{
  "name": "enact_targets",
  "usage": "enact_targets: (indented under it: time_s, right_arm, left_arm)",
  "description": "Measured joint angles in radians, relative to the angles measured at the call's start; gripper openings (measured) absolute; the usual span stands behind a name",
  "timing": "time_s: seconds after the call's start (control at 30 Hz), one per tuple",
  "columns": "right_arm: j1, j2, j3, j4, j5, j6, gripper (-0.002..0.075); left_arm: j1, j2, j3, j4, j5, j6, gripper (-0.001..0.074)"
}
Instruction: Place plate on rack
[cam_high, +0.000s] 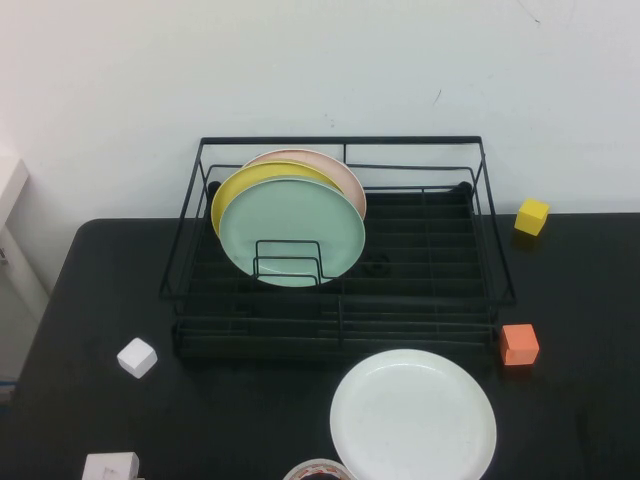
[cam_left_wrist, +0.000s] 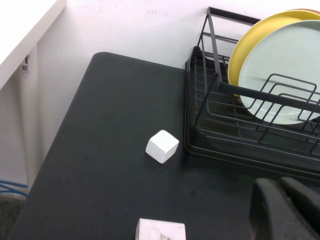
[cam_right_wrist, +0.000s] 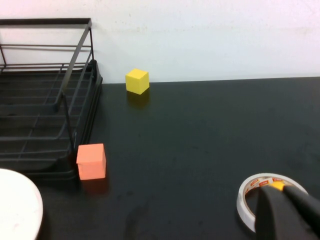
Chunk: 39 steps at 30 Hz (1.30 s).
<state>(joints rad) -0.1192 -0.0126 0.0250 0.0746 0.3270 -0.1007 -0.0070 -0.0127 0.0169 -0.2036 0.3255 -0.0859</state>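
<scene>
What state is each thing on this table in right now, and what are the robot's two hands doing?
White plate: flat on the table, in front of the rack.
Rack: holds three upright plates on its left side.
Left gripper: above the table, holding nothing.
Right gripper: above a tape roll, holding nothing.

Bright, even light from above leaves soft short shadows under the rack (cam_high: 340, 300), mild sheen on the table (cam_high: 580, 400), and no noticeable blur.

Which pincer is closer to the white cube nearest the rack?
Left. The left pincer is on the table's left side with the white cube just ahead; the right pincer is on the right side, by a tape roll.
</scene>
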Motion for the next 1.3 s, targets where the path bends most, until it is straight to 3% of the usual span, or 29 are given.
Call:
enact_targets:
  time_s: [0.27,0.6,0.8,1.1,1.23,1.3]
  right_arm:
    - [0.0,0.0,0.002,-0.006,-0.058,0.0,-0.0002]
    - [0.0,0.0,0.003,-0.008,-0.579,0.0,-0.0002]
    - [0.0,0.0,0.003,-0.006,-0.641,0.0,-0.0002]
    - [0.0,0.0,0.003,0.358,-0.68,-0.002,-0.0002]
    - [0.0,0.0,0.003,0.343,-0.695,-0.019,-0.0002]
    - [0.0,0.0,-0.004,0.289,-0.677,-0.02,-0.0002]
  left_arm:
    - [0.0,0.0,0.004,0.0,-0.073,0.0,-0.0002]
    - [0.0,0.0,0.004,-0.004,-0.673,0.0,-0.0001]
    - [0.0,0.0,0.004,-0.007,-0.882,0.0,-0.0001]
    - [0.0,-0.002,0.004,-0.014,-0.897,-0.069,-0.0001]
    - [0.0,-0.002,-0.008,-0.02,-0.849,-0.069,-0.0001]
    - [0.0,-0.002,-0.073,-0.033,-0.706,-0.042,-0.0001]
